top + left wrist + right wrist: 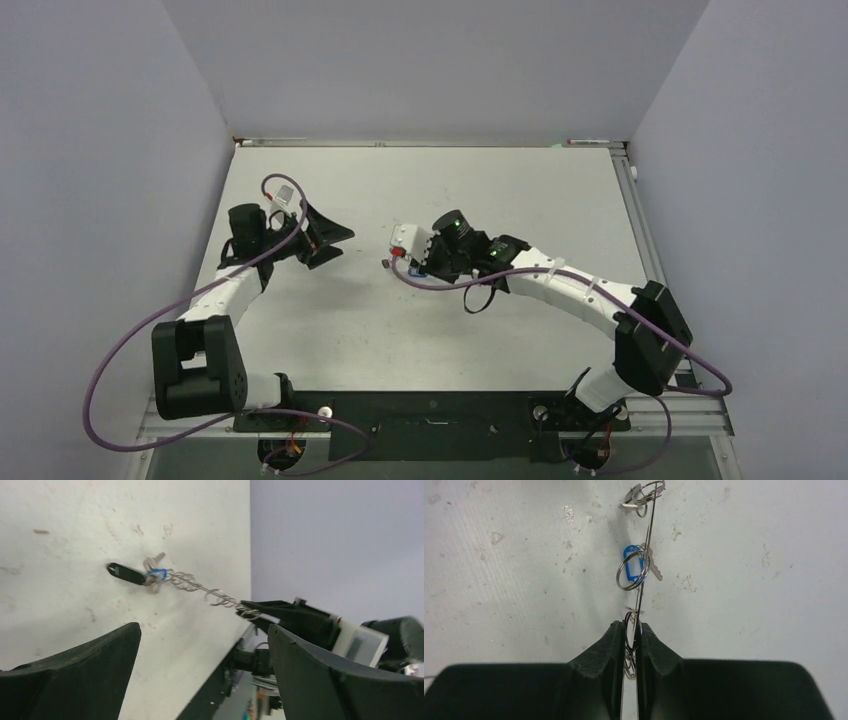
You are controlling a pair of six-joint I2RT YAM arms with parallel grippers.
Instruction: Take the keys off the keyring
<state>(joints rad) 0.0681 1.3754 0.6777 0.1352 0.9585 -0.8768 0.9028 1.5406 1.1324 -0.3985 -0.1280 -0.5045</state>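
Observation:
My right gripper (630, 628) is shut on the keyring (644, 555), a thin grey ring seen edge-on with small wire loops (644, 492) along it. A blue key (634, 565) tag and a silvery key (655, 571) hang from it. In the left wrist view the keyring (197, 586) stretches from the right gripper's fingertips (272, 611) to a dark key (125, 573), a blue piece (158, 573) and a silvery key (155, 560) at the table surface. My left gripper (205, 645) is open and empty, a short way left of the keys (385, 263).
The white table (420, 330) is scuffed and stands inside grey walls. Purple cables (150, 330) trail from both arms. The left gripper (342, 245) and the right gripper (403, 262) face each other mid-table.

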